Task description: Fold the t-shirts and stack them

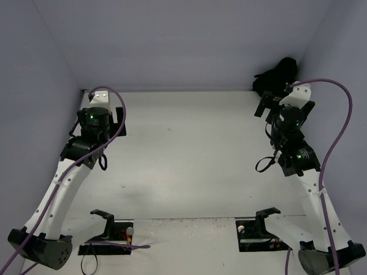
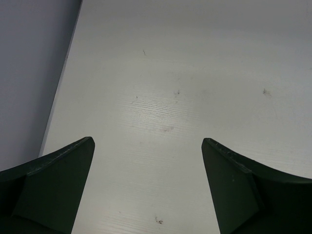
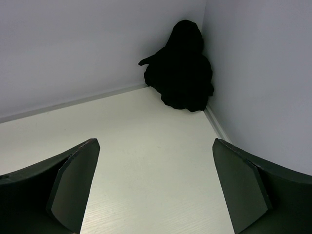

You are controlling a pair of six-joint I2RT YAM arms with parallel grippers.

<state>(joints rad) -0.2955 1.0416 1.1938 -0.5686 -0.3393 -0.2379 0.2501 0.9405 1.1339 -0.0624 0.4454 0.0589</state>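
The black t-shirt (image 1: 278, 74) lies bunched in a heap in the far right corner, against both walls. It also shows in the right wrist view (image 3: 181, 68), ahead of the fingers. My right gripper (image 1: 274, 106) hovers just in front of the heap, apart from it, and is open and empty (image 3: 156, 146) over bare table. My left gripper (image 1: 103, 120) is at the far left near the wall, open and empty (image 2: 146, 146), with only scuffed table under it.
Lilac walls close in the table (image 1: 183, 149) at the back and both sides; the left wall's foot (image 2: 61, 87) runs close to the left fingers. Two black stands (image 1: 108, 228) (image 1: 261, 224) sit at the near edge. Purple cables (image 1: 338, 126) loop over the arms.
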